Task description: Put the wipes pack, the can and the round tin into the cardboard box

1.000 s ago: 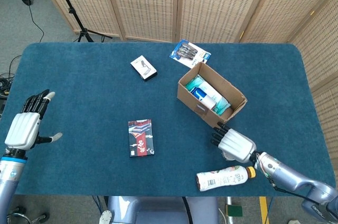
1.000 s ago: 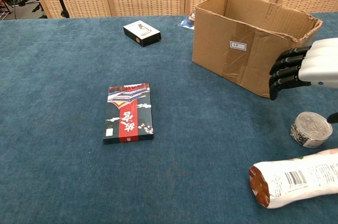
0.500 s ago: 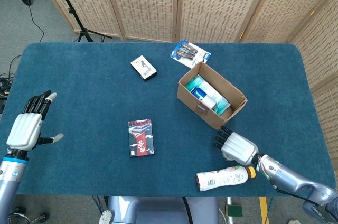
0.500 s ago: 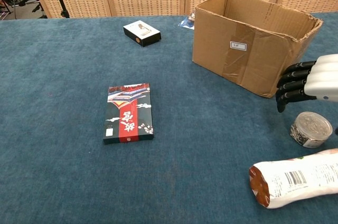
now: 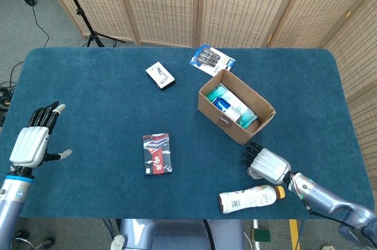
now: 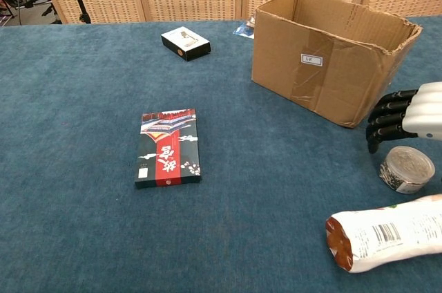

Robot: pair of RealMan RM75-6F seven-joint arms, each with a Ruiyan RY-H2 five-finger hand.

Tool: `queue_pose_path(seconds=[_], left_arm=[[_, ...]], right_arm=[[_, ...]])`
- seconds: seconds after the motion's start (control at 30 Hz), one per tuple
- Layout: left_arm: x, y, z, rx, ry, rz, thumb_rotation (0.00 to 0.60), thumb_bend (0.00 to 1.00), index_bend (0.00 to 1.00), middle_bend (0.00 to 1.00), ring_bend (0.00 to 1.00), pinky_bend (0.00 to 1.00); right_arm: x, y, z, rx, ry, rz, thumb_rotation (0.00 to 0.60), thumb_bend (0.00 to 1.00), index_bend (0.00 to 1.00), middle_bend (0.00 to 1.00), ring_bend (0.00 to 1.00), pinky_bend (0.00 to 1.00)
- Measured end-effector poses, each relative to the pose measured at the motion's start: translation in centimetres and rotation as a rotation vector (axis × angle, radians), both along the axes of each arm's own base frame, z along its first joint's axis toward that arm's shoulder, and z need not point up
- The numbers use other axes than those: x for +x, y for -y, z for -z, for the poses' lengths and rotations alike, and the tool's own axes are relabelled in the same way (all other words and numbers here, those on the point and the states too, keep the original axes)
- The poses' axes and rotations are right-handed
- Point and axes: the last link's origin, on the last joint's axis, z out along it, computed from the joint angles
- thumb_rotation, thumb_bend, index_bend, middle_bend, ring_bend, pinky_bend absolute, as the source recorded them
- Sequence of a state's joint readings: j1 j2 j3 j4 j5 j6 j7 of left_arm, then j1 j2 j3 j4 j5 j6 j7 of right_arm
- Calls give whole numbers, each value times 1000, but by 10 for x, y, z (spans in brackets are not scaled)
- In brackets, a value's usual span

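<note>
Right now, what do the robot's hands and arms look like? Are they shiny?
Both hands match. The left hand has a white, ridged back plate, black fingers with pale tips, and a pale thumb. The right hand has the same white plate and black fingers. The arms are smooth silver-grey tubes with a slight sheen, and the left wrist has a blue band. No sleeves show, but loose cables do at the right wrist.

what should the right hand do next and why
Probably lower the right hand a little further and close its fingers around the round tin. In the chest view the hand hovers just above the tin, holding nothing, beside the cardboard box. The wipes pack already lies inside the box, and the tin is the nearest item left.
</note>
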State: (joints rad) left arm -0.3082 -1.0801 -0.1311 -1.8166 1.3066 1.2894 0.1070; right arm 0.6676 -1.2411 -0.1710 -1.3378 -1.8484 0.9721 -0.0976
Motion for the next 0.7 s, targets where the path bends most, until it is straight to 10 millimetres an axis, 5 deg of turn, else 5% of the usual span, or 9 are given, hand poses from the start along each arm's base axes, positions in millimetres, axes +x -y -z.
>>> queue_pose_path(seconds=[0.17, 0.43, 0.7], left_arm=[[0, 0, 1, -2, -2, -2, 600, 0, 0, 0, 0, 0], [-1, -1, 2, -3, -3, -6, 600, 0, 0, 0, 0, 0], [-1, -1, 3, -8, -6, -8, 600, 0, 0, 0, 0, 0]], right_arm=[[-3, 1, 3, 6, 11, 12, 600, 121, 294, 277, 201, 172], [-3, 0, 13, 29, 69, 0, 600, 520, 540, 476, 349, 218], [2, -3, 10, 28, 129, -42, 600, 615, 566, 520, 370, 222]])
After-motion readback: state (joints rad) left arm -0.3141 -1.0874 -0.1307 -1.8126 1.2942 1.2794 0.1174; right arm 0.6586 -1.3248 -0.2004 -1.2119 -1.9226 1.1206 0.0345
